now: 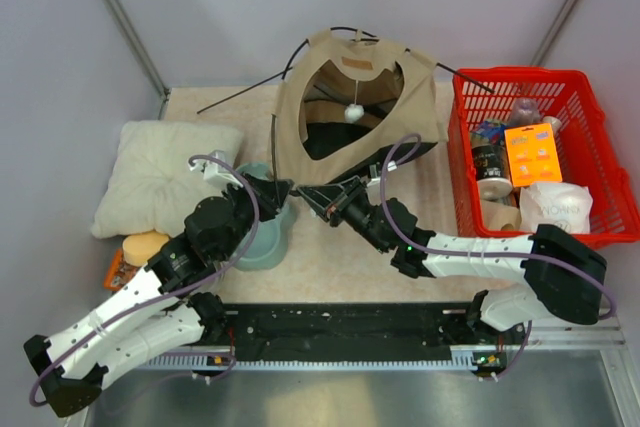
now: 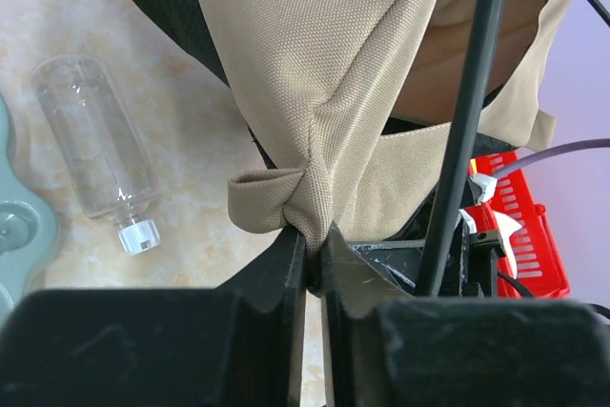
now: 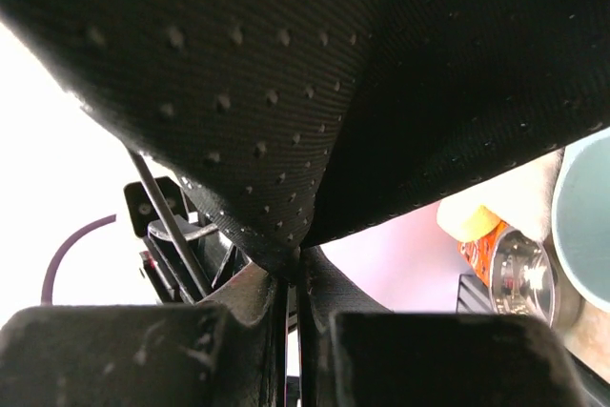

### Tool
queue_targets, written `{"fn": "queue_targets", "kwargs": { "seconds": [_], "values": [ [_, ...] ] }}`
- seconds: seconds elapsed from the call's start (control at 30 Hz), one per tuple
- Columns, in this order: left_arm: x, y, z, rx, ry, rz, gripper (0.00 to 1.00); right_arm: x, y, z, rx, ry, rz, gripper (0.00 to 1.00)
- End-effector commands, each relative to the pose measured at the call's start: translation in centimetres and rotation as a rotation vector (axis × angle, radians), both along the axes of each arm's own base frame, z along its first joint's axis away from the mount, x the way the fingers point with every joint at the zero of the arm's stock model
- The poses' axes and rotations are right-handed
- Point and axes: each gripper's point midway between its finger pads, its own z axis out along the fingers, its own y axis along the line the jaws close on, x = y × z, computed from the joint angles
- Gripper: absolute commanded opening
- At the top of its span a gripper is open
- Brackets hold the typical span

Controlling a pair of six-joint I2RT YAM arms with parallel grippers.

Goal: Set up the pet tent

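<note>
The left tool (image 2: 310,240) is pinched tight on a bunched corner of the tan fabric, pyramid-shaped pet tent (image 2: 324,73) with thin black poles. The cloth folds into a knot right at its fingertips. The right tool (image 3: 294,269), just beside it, is clamped the same way on the tent's dark, dotted lining at the same near corner. The tent stands directly ahead of both tools on the pale counter (image 1: 340,257), its rounded doorway facing them.

Judging by the creases, it should handle as light and soft. The cloth has no stiffness of its own and would drape or slide out of a loose hold, so a hemmed corner or seam looks the safest place to grip. The thin black pole (image 2: 467,121) passing just right of the left tool looks smooth and springy. It may flick free under tension, and seems best taken near its end. A small white ball (image 1: 353,112) dangles in the doorway, beyond both tools.

Left of the left tool, in its own view, lies a clear plastic bottle (image 2: 91,140). Further left is a cream plush pillow (image 1: 165,172). Well to the right of the right tool stands a red plastic basket (image 1: 520,73) holding an orange printed card (image 1: 532,155), its writing too small to read. No brand or label is legible on the tent.
</note>
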Motion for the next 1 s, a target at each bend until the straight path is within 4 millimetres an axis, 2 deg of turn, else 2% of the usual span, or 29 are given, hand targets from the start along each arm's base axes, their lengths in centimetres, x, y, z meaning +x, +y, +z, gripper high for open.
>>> {"fn": "queue_targets", "kwargs": {
  "seconds": [0.0,0.03,0.23,0.37,0.5,0.63,0.77,0.83,0.97],
  "values": [
    [1.6,1.3,4.1,-0.073,-0.118,0.103,0.04,-4.2,2.3,-1.5,-0.048,0.017,0.205,0.0],
    [1.5,1.4,4.2,-0.072,-0.122,0.104,0.0,-4.2,2.2,-1.7,-0.055,0.02,0.204,0.0],
    [1.4,1.7,4.2,-0.039,-0.138,0.101,0.0,-4.1,1.5,-1.7,-0.138,0.008,0.176,0.0],
    [1.2,1.9,3.8,-0.003,-0.14,0.096,0.0,-3.8,0.1,-0.5,-0.239,-0.066,0.128,0.32],
    [1.1,2.0,3.4,0.028,-0.142,0.09,0.0,-4.0,-1.4,0.2,-0.331,-0.112,0.113,0.48],
    [1.0,1.9,3.0,0.047,-0.139,0.078,0.0,-4.8,-2.1,1.5,-0.367,-0.189,0.136,0.5],
    [1.0,1.9,2.5,0.066,-0.139,0.072,0.0,-5.1,-2.5,4.4,-0.407,-0.347,0.137,0.47],
    [0.9,1.8,2.4,0.072,-0.141,0.067,0.0,-5.2,-2.2,7.0,-0.418,-0.447,0.139,0.47],
    [0.8,1.5,2.2,0.097,-0.149,0.039,0.0,-4.7,-1.1,8.9,-0.488,-0.576,0.137,0.48]
  ]
}}
